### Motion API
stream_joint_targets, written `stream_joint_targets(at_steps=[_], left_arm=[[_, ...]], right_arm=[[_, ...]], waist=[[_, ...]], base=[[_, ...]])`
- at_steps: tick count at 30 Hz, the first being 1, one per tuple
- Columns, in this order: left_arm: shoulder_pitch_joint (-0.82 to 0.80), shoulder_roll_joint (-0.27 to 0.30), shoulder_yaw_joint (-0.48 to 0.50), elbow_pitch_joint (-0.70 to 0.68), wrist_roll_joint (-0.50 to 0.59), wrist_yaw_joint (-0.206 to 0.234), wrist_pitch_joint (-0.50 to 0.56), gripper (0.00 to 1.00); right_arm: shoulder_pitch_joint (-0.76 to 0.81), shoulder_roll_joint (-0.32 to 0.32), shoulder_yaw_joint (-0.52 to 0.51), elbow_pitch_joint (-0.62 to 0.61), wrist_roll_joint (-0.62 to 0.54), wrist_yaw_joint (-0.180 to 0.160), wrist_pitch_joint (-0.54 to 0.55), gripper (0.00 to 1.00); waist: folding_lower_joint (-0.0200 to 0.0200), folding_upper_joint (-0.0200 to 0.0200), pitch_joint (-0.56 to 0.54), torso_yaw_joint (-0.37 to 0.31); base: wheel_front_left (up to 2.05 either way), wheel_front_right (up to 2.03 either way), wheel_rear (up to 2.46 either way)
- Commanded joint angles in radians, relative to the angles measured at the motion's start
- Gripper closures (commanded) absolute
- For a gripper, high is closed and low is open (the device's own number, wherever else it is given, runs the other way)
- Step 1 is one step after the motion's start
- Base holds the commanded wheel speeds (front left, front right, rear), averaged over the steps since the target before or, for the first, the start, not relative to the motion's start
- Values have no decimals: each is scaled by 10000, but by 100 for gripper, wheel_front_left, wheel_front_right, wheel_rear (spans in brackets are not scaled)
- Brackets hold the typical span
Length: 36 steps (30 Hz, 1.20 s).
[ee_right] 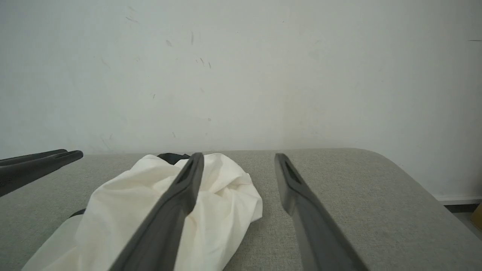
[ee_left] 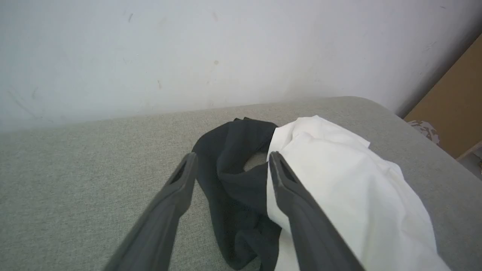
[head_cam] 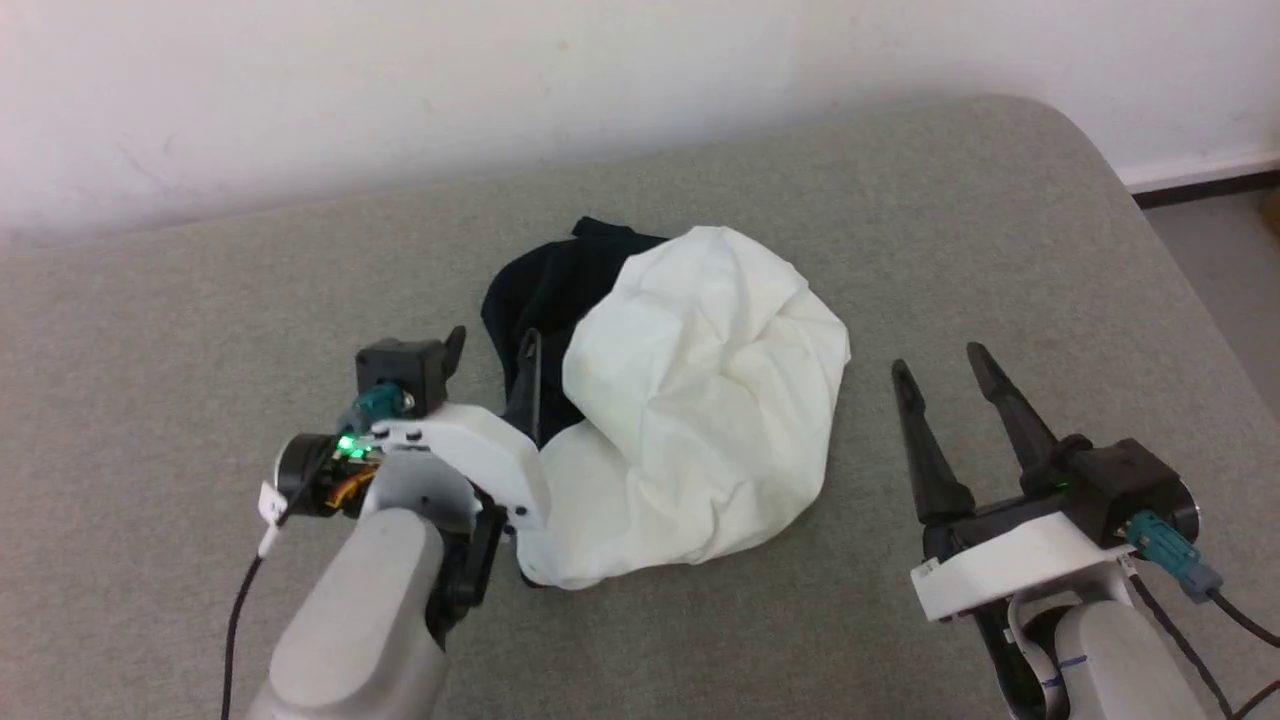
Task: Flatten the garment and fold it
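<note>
Our left gripper (head_cam: 494,338) is hovering wide open and empty at the crumpled shirt (head_cam: 700,400), our right gripper (head_cam: 938,360) open and empty off to the right of it. We're risking grabbing doubled layers and tightening the bundle.

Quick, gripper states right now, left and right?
Left gripper: open, holding nothing, at the black sleeve of the crumpled white shirt.
Right gripper: open, empty.

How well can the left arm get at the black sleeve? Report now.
Likely yes: the left tool is open, the black sleeve of the garment lies between its fingers, nothing in the way; the right tool sits apart.
</note>
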Motion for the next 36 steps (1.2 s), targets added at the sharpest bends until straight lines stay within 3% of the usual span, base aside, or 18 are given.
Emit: stream_joint_targets(at_steps=[1,8,17,18,20,22,30,36], left_arm=[[-245,35,45,256,17,59,187,0],[-1578,225,-115,2453,-146,-80,2228,0],[-2578,407,-854,3950,-237,-605,5501,0],[-2551,400,-905,3981,-335,-778,5749,100],[-2444,384,-872,3909,-562,-989,5943,100],[-2388,438,-732,3584,-544,-913,5257,100],[-1645,311,609,1975,-482,178,199,100],[-168,614,1487,677,-660,911,-1311,100]], right_arm=[[-87,3,73,-10,72,-19,-15,0],[-257,3,309,89,208,-19,-104,0],[-396,3,398,298,319,-19,-234,0],[-404,3,405,325,327,-19,-244,0],[-400,3,383,369,340,-19,-261,0],[-384,3,318,384,331,-19,-273,0],[-309,3,138,346,162,-19,-231,0],[-195,3,41,172,71,-19,-82,0]], waist=[[0,-1,183,-203],[0,-1,728,-801],[0,-1,1013,-1167],[0,-1,1001,-1176],[0,-1,959,-1147],[0,-1,915,-1039],[0,-1,503,-192],[0,-1,176,587]], base=[[0,0,0],[0,0,0],[0,0,0],[0,0,0],[0,0,0],[0,0,0],[0,0,0],[0,0,0]])
